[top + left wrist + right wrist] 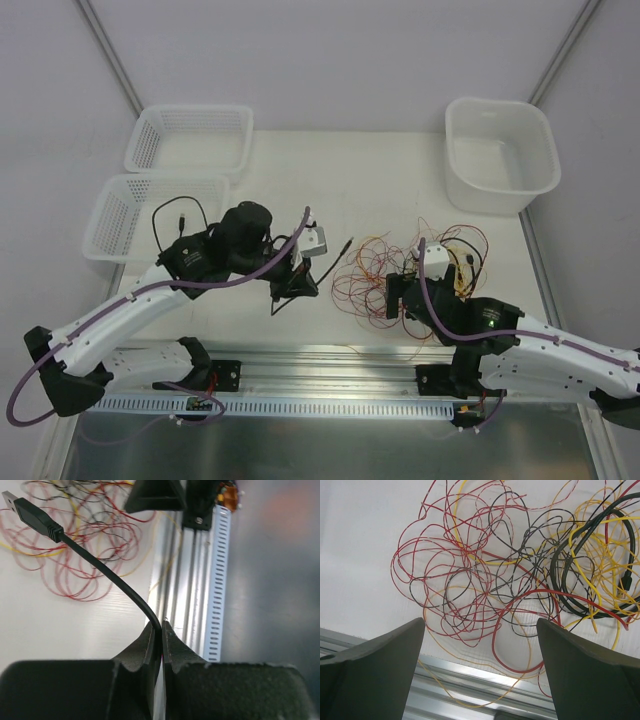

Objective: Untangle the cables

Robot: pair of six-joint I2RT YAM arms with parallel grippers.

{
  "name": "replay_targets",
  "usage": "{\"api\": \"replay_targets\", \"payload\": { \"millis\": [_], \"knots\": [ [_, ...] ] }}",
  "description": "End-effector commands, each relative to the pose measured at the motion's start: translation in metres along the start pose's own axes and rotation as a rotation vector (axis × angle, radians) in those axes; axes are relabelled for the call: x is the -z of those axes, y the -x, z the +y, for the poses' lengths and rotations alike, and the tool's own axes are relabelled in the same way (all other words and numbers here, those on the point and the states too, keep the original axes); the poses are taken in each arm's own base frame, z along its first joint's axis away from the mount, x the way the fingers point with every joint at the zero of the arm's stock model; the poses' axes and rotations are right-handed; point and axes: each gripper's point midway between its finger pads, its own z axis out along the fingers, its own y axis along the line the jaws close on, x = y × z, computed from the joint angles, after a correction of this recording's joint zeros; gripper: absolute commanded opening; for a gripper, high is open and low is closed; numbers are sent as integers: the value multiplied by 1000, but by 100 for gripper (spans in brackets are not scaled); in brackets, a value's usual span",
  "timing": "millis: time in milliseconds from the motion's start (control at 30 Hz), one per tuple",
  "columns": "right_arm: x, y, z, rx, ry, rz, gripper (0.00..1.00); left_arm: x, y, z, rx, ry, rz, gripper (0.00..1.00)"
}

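The left gripper (161,630) has its two matte black, wedge-shaped fingers pressed together on a smooth black rubber-sheathed cable (102,565). In the left wrist view the cable rises from the pinch and arcs to the upper left. It ends in a ribbed black plug with a flat metal tip (27,510), held clear of the table.

The right gripper (481,625) stands spread wide with nothing between its broad dark fingers, which fill the lower corners of the right wrist view. Beyond them lies the tangle of thin wires (520,575). It is made of hair-fine glossy red, yellow-orange and black strands in overlapping round loops. Among them, a thicker black cord (570,565) curls at the right edge of that view.

In the top view the tangle (385,270) lies right of centre, in front of the right arm's wrist, on the flat white matte table (330,180).

Two white plastic lattice baskets, one at the upper left (145,145) and one just below it (110,225), sit side by side. A smooth, translucent white square tub (470,190) sits at the upper right.

A ridged aluminium rail (330,365) and a white slotted strip (330,407) run along the bottom. Pale grey walls with slanted metal struts (110,60) close in the space.
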Motion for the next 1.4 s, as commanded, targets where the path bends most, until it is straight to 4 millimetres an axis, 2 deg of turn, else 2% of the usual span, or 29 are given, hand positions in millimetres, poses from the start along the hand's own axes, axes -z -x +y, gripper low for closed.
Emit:
{"api": "replay_targets", "payload": {
  "millis": [0, 67, 100, 167, 200, 233, 300, 333, 367, 433, 467, 567, 633, 667, 733, 767, 833, 867, 933, 967, 1133, 1167, 1200, 1367],
  "knots": [
    [4, 13, 6, -39, 20, -32, 99, 16, 23, 43, -11, 232, -99, 0],
    [4, 13, 6, -40, 23, -33, 100, 40, 19, 90, 61, 480, -105, 0],
    [4, 13, 6, -37, 24, -32, 100, 65, 15, 121, 104, 682, -109, 0],
    [4, 12, 6, -35, 23, -32, 100, 102, 15, 151, 140, 897, -123, 0],
    [4, 12, 6, -35, 23, -31, 100, 141, 8, 174, 156, 1115, -104, 0],
    [3, 11, 7, -32, 20, -27, 100, 157, 8, 179, 157, 1196, -98, 0],
    [2, 10, 7, -29, 21, -24, 100, 196, 22, 185, 154, 1340, -129, 0],
    [1, 10, 8, -27, 21, -24, 100, 204, 30, 182, 151, 1348, -160, 0],
    [1, 10, 8, -26, 18, -23, 99, 216, 50, 176, 140, 1348, -229, 0],
    [0, 9, 9, -18, 18, -21, 100, 224, 74, 164, 150, 1296, -347, 0],
    [-1, 9, 9, -15, 17, -19, 99, 234, 94, 154, 149, 1275, -435, 0],
    [-1, 10, 9, -14, 16, -20, 100, 256, 113, 144, 129, 1307, -514, 0],
    [-1, 8, 9, -13, 16, -19, 100, 268, 114, 149, 106, 1370, -507, 0],
    [-2, 7, 9, -15, 16, -19, 100, 280, 103, 159, 103, 1472, -452, 0],
    [-1, 7, 8, -21, 20, -23, 100, 294, 89, 171, 119, 1585, -388, 0],
    [-2, 7, 8, -20, 20, -24, 99, 304, 71, 185, 159, 1681, -316, 0],
    [-2, 7, 9, -25, 25, -27, 99, 313, 50, 199, 215, 1743, -272, 0],
    [-2, 7, 9, -23, 27, -27, 100, 317, 27, 212, 293, 1771, -262, 0],
    [-2, 7, 10, -25, 31, -27, 100, 316, -2, 229, 375, 1801, -261, 0],
    [-2, 7, 10, -22, 31, -25, 100, 327, -20, 237, 446, 1845, -283, 0],
    [-1, 3, 7, -18, 27, -20, 100, 327, -84, 271, 638, 1859, -365, 0],
    [-1, 4, 6, -20, 32, -23, 100, 316, -97, 279, 687, 1839, -399, 0],
    [0, 3, 6, -22, 31, -22, 100, 324, -113, 284, 741, 1837, -427, 0],
    [0, 2, 3, -18, 24, -22, 99, 314, -168, 302, 1012, 1767, -562, 1]
  ]
}}
